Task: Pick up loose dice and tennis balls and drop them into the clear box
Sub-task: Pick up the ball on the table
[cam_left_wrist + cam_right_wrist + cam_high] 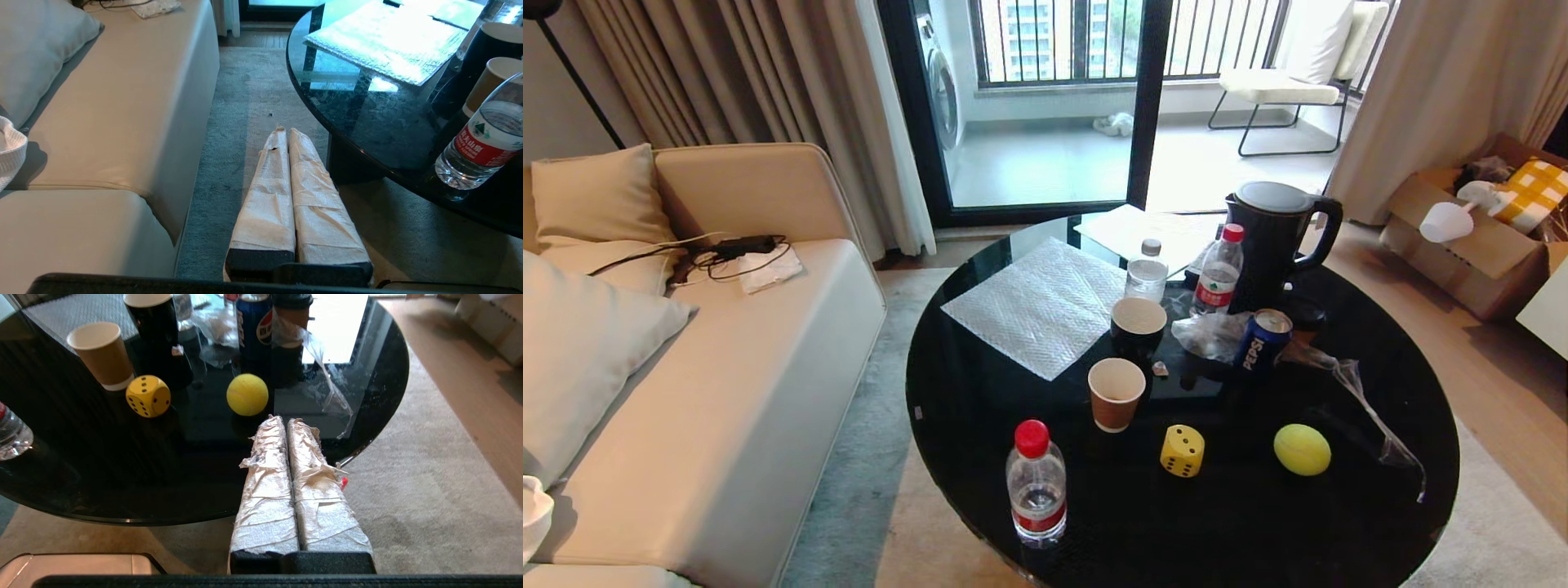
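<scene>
A bright yellow die (1182,450) and a yellow-green tennis ball (1302,449) rest apart on the black table.

On the table (980,457), the die (1182,450) lies left of the ball (1302,449).

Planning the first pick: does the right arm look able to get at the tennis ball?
Probably yes. The tennis ball lies on open tabletop just ahead of the shut right gripper, nothing between them; the Pepsi can stands behind it.
</scene>
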Tool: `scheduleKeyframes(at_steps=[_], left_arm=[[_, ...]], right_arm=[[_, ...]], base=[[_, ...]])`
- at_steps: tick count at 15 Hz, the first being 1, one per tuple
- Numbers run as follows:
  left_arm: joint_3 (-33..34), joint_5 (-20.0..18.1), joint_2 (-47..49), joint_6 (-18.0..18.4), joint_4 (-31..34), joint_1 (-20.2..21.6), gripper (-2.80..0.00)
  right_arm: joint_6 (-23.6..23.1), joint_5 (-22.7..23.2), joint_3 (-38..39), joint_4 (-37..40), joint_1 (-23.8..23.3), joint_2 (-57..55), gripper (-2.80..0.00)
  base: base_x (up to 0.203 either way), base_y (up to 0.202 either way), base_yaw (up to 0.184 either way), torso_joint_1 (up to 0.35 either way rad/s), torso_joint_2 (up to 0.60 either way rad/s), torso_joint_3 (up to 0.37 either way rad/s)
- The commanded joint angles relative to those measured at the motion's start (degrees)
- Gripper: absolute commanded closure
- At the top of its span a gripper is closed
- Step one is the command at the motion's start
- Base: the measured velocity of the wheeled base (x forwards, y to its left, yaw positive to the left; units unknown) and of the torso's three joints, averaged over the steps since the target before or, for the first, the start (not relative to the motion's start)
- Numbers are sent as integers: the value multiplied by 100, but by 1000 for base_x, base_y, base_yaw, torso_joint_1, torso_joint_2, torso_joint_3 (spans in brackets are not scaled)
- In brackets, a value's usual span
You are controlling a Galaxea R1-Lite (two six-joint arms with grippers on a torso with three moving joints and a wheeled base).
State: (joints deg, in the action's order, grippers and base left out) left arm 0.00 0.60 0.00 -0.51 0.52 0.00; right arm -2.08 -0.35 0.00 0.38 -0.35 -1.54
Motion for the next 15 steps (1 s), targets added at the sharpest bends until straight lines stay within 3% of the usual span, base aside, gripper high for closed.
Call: scheduleKeyframes(at_steps=[1, 15], left_arm=[[0, 2, 0, -2, 0, 0, 0], [9, 2, 0, -11, -8, 0, 0]], right_arm=[[-2, 0, 18, -3, 0, -5, 0], [-20, 9, 18, -3, 0, -5, 0]], base=[[0, 0, 0, 7, -2, -201], [0, 0, 0, 3, 1, -193]])
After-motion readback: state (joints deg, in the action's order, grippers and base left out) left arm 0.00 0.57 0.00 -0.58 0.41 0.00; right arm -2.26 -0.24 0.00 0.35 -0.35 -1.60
